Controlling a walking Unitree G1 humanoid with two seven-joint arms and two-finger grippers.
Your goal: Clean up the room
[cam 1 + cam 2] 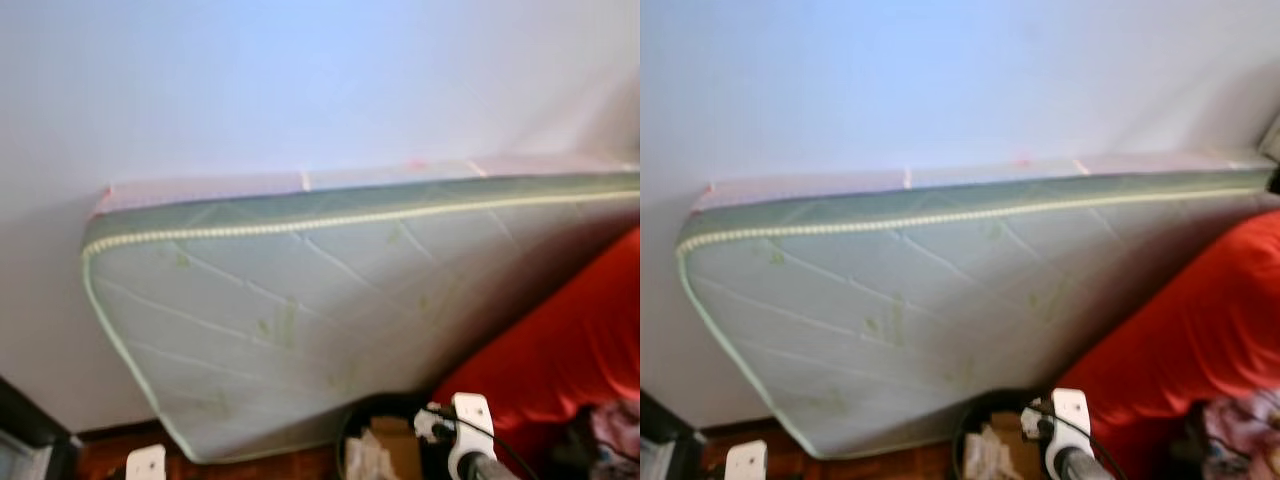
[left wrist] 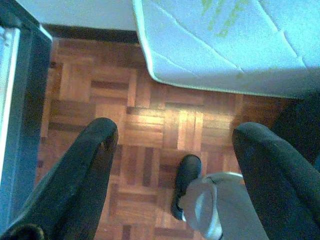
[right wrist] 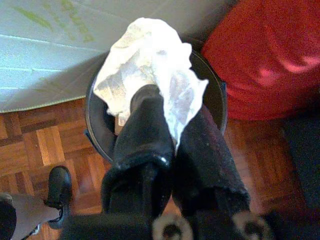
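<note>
Crumpled white paper [image 3: 150, 70] is pinched between the clenched fingers of the right gripper [image 3: 167, 135], held directly above the round black bin [image 3: 216, 100]. Cardboard scraps sit inside the bin [image 1: 385, 440]. At the bin's 10 o'clock a pale green quilted mattress [image 1: 300, 310] leans against the white wall [image 1: 300, 80]; at its 2 o'clock lies a red cover [image 1: 570, 350]. The left gripper [image 2: 175, 165] hangs spread wide over parquet floor [image 2: 150, 120].
</note>
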